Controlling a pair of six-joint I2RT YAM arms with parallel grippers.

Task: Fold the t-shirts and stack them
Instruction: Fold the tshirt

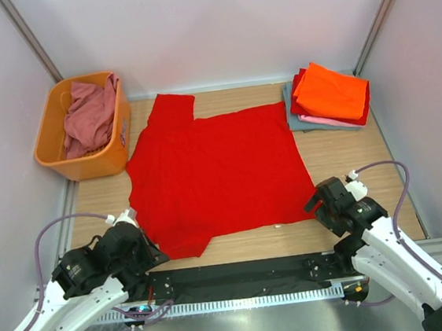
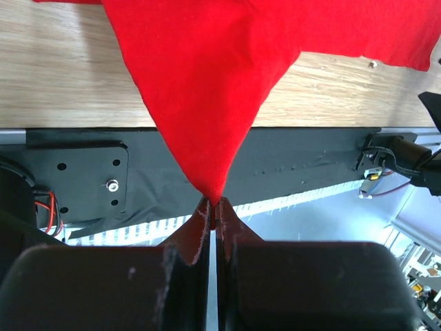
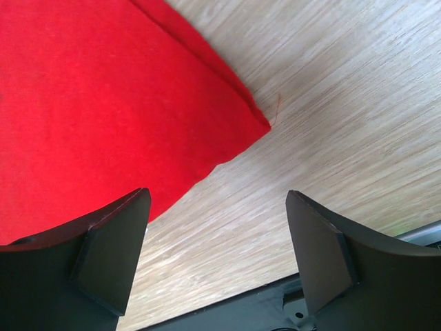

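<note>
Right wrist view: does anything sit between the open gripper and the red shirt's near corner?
Nothing visible does. The right gripper is open above the wooden table. The corner of the red t-shirt lies just ahead of its fingers, with only wood showing in the gap.

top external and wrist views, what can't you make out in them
1. Top view: the crumpled dusty rose cloth hides whatever lies beneath it in the orange plastic basket.
2. Top view: the orange folded t-shirt covers the lower folded t-shirts; only edges show.
3. Left wrist view: the shut left claw hides the pinched corner of the large bright red t-shirt.
</note>
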